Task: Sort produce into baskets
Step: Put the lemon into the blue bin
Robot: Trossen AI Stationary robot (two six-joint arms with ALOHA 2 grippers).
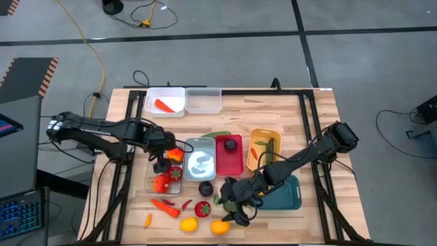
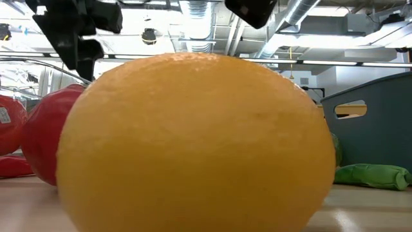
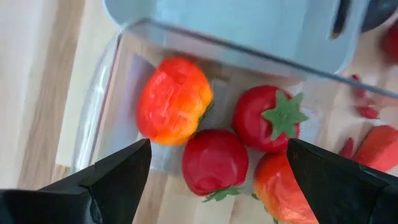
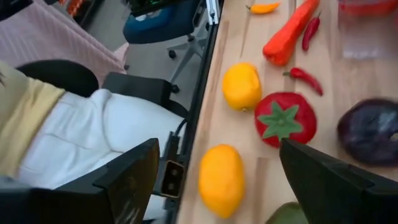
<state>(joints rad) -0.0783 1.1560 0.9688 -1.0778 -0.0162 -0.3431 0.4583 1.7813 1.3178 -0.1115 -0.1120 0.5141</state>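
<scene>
**Sorting maybe halfway, front edge still messy**

Lemon [image 2: 193, 142] hogs the low view. Left tool [image 3: 217, 180] hangs wide over the clear bin [image 1: 171, 176] with four red pieces; right tool [image 4: 214, 180] is wide and empty over two lemons, a tomato [image 4: 285, 118] and a plum [image 4: 370, 132], loose on the desk [image 1: 321, 130].

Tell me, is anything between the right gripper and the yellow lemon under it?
Nothing visible. In the right wrist view the open right gripper has the lemon between its fingers, with bare table around; the tomato lies beside, apart.
</scene>
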